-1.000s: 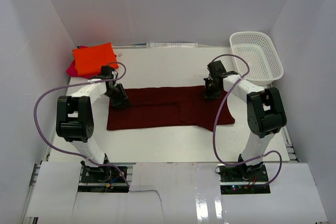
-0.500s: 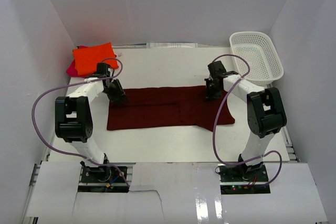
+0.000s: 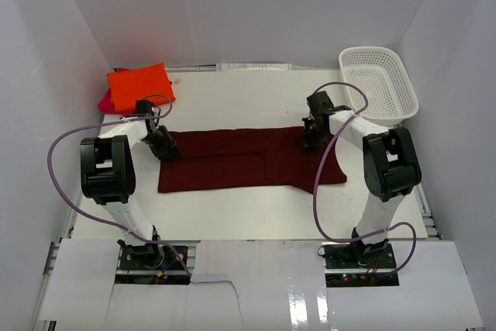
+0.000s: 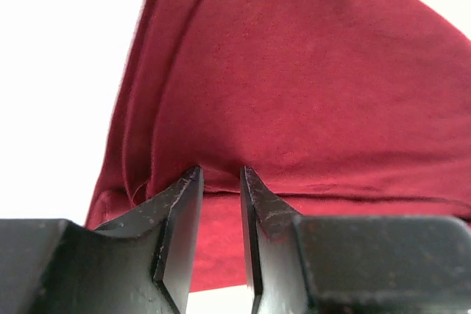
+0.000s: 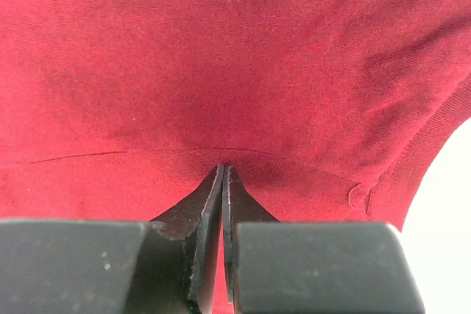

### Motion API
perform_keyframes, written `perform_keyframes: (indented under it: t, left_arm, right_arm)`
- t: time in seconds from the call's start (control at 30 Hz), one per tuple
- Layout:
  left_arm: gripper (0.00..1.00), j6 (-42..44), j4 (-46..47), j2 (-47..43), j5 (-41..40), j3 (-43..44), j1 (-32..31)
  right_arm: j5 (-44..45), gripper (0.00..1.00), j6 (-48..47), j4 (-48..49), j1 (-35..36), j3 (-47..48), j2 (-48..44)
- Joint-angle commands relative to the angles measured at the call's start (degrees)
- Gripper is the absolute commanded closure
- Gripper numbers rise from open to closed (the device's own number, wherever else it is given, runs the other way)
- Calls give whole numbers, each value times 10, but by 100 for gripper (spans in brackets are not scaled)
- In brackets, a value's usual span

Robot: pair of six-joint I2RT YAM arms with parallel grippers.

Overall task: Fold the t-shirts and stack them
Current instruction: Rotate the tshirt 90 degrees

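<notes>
Orange shirt is sitting folded upper left. Maroon shirt is lying half-folded, right pincer clenching it; left pincer is nosing the hem, grip unclear.

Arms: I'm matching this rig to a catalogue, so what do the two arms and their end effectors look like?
The left arm and right arm look alike: white links, bulky black joint housings. A purple cable loops beside each. The left end effector and right end effector each have two matte black, wedge-shaped fingers tapering to thin tips. No markings show.
</notes>
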Motion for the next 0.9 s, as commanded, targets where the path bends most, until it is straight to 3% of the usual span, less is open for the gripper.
perform_keyframes:
  t: [0.0, 0.47, 0.7, 0.87]
  left_arm:
    - [61, 9, 3, 21, 8, -9, -2]
    - [59, 23, -23, 21, -9, -28, -2]
    - [57, 29, -25, 10, 1, -69, -5]
    - [56, 36, -29, 9, 5, -97, -27]
  right_arm:
    - [4, 92, -7, -1, -3, -6, 9]
    - [19, 92, -2, -30, -25, 54, 102]
    - [0, 92, 3, -51, -46, 179, 203]
    - [-4, 92, 7, -76, -55, 319, 273]
